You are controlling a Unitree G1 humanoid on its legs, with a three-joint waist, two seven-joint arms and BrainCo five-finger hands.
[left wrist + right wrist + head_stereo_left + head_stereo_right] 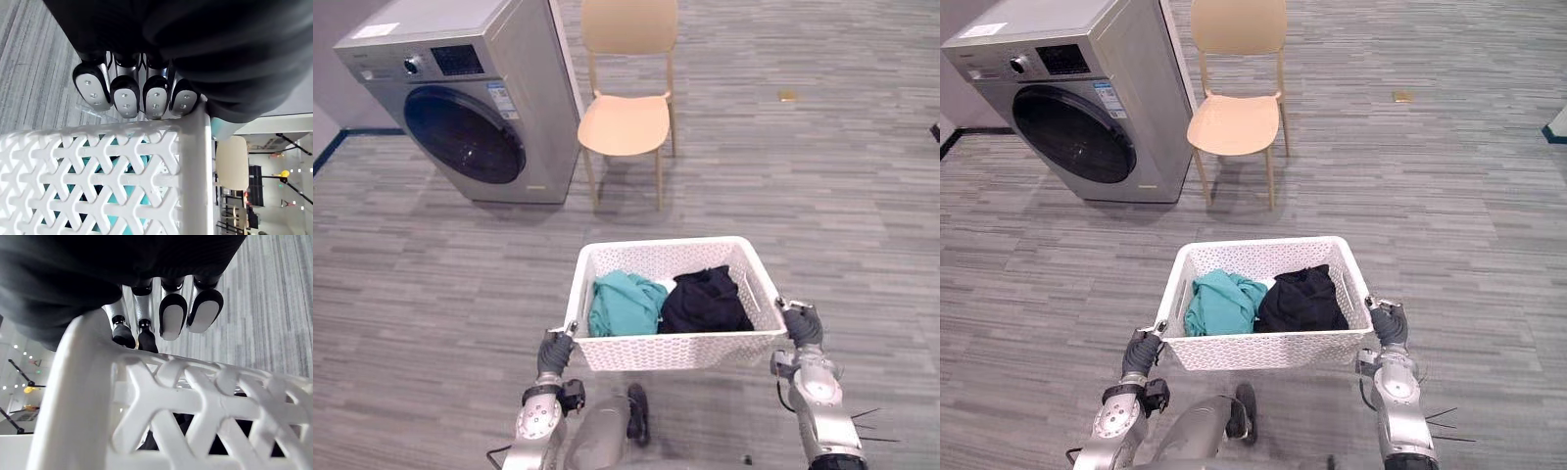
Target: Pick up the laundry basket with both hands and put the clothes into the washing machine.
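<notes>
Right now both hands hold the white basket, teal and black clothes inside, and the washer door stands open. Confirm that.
No: the left eye view shows the washer door shut. The left hand and right hand do hold the white basket, with the teal garment and black garment inside.

1 washing machine [460,98], 1 chair [626,122], 1 laundry basket [666,243], 3 garments (1 teal garment [625,304], 1 black garment [707,302], 1 white garment), 2 robot hands (left hand [555,351], right hand [801,323]), 1 small tan scrap [787,95].
</notes>
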